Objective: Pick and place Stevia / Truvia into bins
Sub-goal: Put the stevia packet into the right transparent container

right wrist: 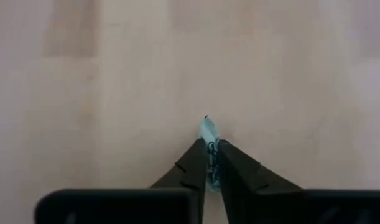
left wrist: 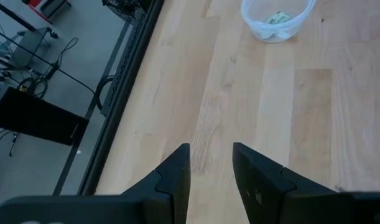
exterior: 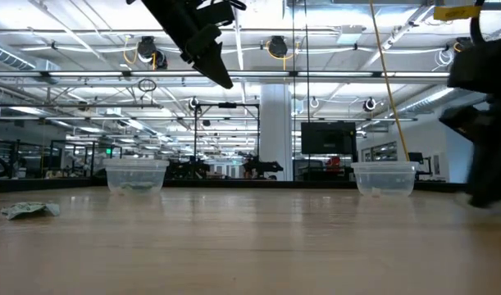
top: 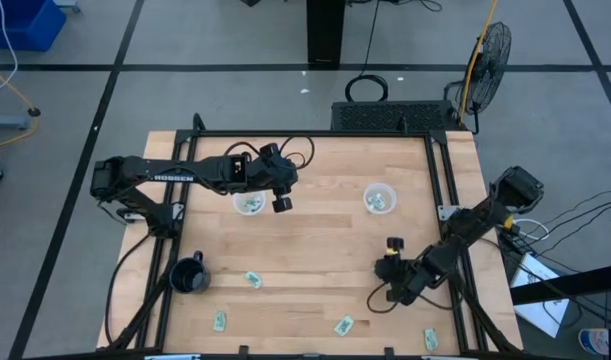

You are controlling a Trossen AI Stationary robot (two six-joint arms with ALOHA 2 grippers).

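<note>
The left cup (top: 250, 203) and the right cup (top: 380, 199) are clear, stand on the far half of the table, and each has pale green packets inside. Loose packets lie flat on the near half (top: 253, 279), (top: 219, 321), (top: 344, 324), (top: 430, 339). My left gripper (top: 282, 200) hangs open, high above the table just right of the left cup, and holds nothing; it also shows in the left wrist view (left wrist: 211, 165). My right gripper (top: 393, 250) is low over the near right of the table, shut on one packet (right wrist: 208, 134). My right gripper pinches one Stevia packet between its two fingertips (right wrist: 193, 162). The packet stands edge-on in the hold, and its pale free end (right wrist: 208, 130) sticks out past the tips toward the table. The fingers come from above, pointing down. Whether the packet is clear of the wood does not show.
A black mug (top: 188, 275) stands near the left edge. A dark frame rail (top: 315, 133) runs along the far edge, with more rails down both sides. Bare wood lies between the two cups (exterior: 137, 174), (exterior: 384, 178) and in the table's middle.
</note>
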